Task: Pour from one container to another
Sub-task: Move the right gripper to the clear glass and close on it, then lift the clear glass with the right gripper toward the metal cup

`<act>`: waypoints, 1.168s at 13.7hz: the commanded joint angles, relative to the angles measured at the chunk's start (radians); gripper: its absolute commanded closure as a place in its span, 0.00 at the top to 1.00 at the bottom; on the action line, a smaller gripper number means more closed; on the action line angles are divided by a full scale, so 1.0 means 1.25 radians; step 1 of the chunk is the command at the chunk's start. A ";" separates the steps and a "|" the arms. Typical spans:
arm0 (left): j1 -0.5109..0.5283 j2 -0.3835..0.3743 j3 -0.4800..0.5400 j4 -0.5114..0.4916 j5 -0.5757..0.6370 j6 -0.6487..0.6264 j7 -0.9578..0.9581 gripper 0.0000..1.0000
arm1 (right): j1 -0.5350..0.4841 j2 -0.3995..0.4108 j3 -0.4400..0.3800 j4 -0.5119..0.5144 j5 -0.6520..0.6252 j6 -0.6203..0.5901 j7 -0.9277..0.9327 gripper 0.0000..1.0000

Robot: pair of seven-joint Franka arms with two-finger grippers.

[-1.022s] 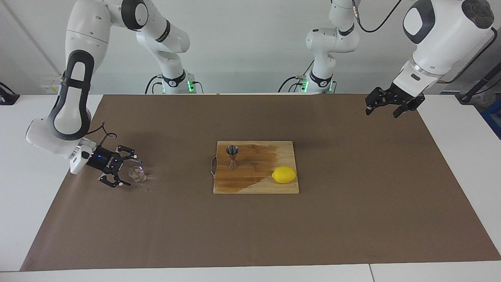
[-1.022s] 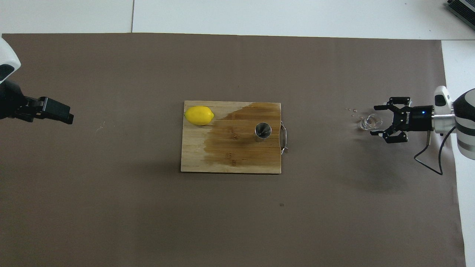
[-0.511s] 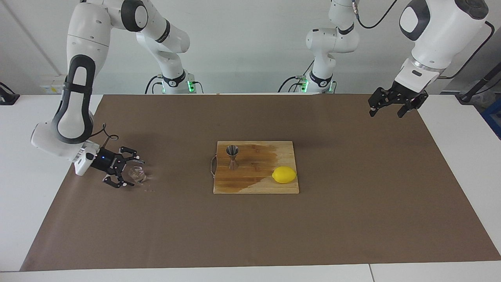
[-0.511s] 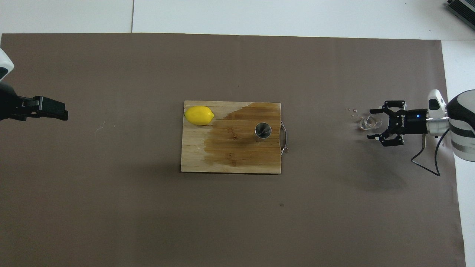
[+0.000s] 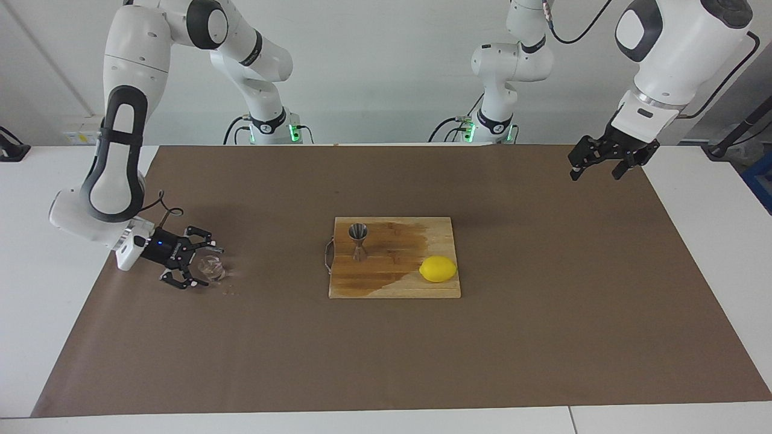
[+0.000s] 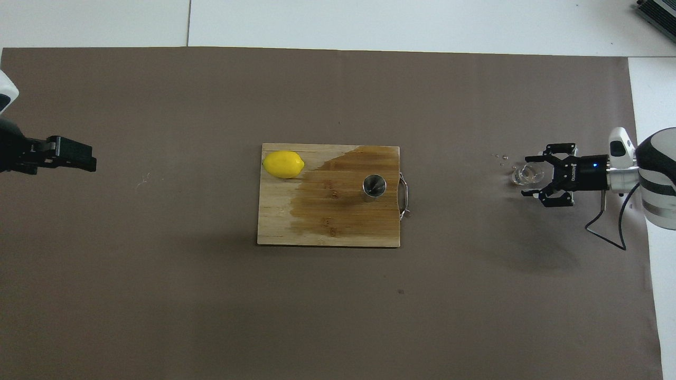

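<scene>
Facing view: the right claw lies low on the tabletop, fingers spread around the glass cup, not clamped. The cup stands upright, mouth up, at the right arm's end, well apart from the upright jigger on the cutting board. Step in hand: grasping. Next: clench, lift level. The left claw waits, released.

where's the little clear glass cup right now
The glass cup stands on the brown paper toward the right arm's end of the table, between the open jaws of the right gripper, well apart from the cutting board.
</scene>
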 commanded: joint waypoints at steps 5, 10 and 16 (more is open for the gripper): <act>-0.011 -0.030 0.007 -0.031 0.011 -0.196 -0.013 1.00 | -0.004 -0.004 0.010 0.001 0.031 0.004 -0.013 0.39; -0.011 -0.030 0.007 -0.031 0.011 -0.196 -0.013 1.00 | 0.023 -0.032 0.016 0.010 0.028 0.028 -0.005 0.28; -0.011 -0.030 0.007 -0.031 0.010 -0.196 -0.013 1.00 | 0.140 -0.147 0.016 0.008 0.008 0.086 0.066 0.24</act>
